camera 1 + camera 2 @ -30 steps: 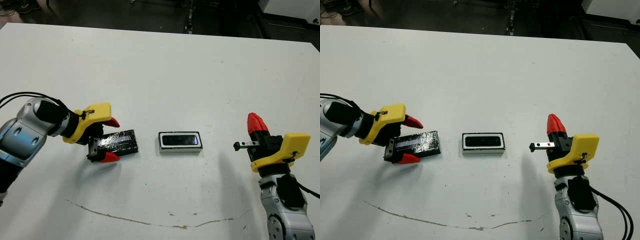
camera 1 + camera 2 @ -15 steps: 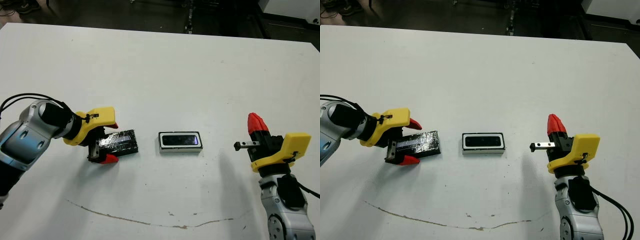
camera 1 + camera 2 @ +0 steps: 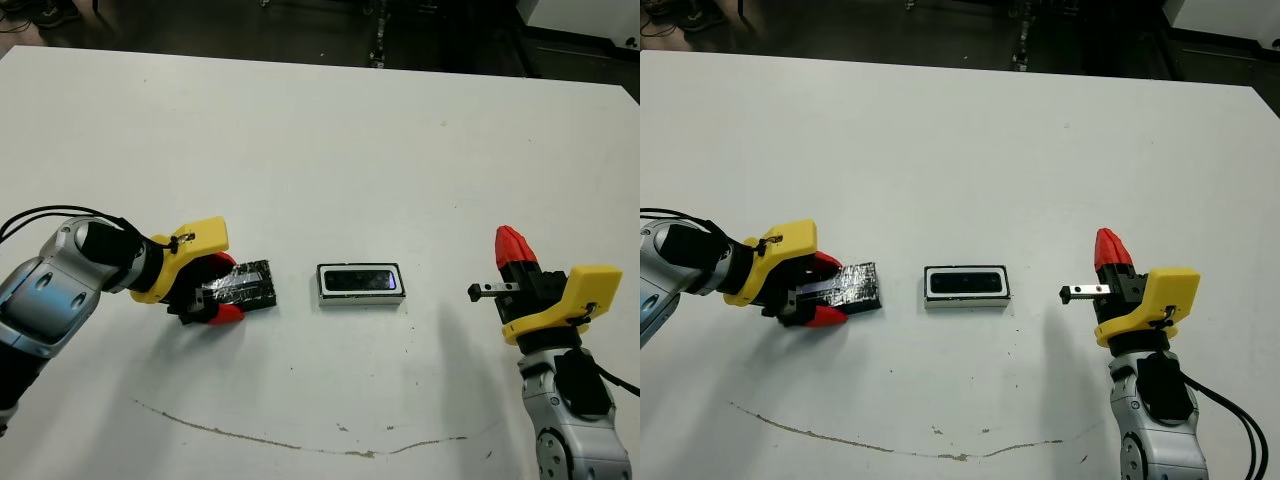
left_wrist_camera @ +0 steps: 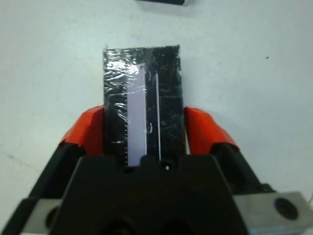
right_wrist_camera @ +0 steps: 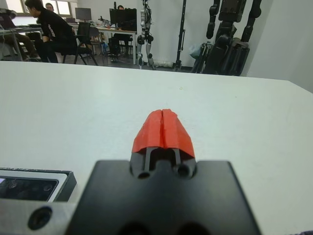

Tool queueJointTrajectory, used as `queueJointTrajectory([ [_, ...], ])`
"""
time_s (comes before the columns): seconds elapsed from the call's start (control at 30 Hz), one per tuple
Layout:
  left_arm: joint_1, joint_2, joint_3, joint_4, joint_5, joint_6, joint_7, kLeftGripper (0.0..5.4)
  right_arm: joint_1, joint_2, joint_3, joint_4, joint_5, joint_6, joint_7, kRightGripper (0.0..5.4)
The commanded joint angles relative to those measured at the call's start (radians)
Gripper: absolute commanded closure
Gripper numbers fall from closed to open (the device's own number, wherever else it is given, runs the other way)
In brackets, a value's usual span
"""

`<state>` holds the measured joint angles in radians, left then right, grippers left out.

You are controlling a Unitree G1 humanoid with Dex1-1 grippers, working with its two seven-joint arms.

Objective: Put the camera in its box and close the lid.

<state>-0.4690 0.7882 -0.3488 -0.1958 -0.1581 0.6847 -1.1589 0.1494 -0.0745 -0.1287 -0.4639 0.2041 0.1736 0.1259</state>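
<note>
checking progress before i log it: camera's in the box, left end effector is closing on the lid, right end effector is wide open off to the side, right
Not quite: the right end effector is shut, its red fingertips pressed together, as the right wrist view shows. The rest holds: the camera lies in the box, and the left end effector is closing on the lid.

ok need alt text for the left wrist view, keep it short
The left gripper has its two red-tipped fingers closing on the long sides of the lid, a black rectangle in crinkly glossy wrap with a pale stripe along it, lying on the white table.
</note>
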Motion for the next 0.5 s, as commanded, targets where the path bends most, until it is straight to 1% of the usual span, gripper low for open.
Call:
queueJointTrajectory([
  [0.03, 0.009, 0.019, -0.013, 0.003, 0.002, -0.025, -0.023, 2.23, 0.009, -0.014, -0.009, -0.008, 0.005, 0.024, -0.005, 5.40],
  [0.27, 0.021, 0.025, -0.019, 0.006, 0.032, -0.096, -0.022, 2.23, 0.008, -0.016, -0.008, -0.005, 0.001, 0.015, 0.000, 5.40],
  [0.4, 0.036, 0.011, -0.003, 0.008, 0.028, -0.096, -0.002, 2.23, 0.007, -0.014, -0.008, -0.004, 0.001, 0.014, -0.001, 5.40],
  [0.47, 0.040, 0.002, 0.007, 0.001, 0.019, -0.062, 0.018, 2.23, 0.007, -0.014, -0.008, -0.006, 0.003, 0.021, -0.002, 5.40],
  [0.5, 0.044, -0.003, 0.015, -0.002, 0.017, -0.064, 0.029, 2.23, 0.007, -0.014, -0.008, -0.007, 0.005, 0.022, -0.002, 5.40],
])
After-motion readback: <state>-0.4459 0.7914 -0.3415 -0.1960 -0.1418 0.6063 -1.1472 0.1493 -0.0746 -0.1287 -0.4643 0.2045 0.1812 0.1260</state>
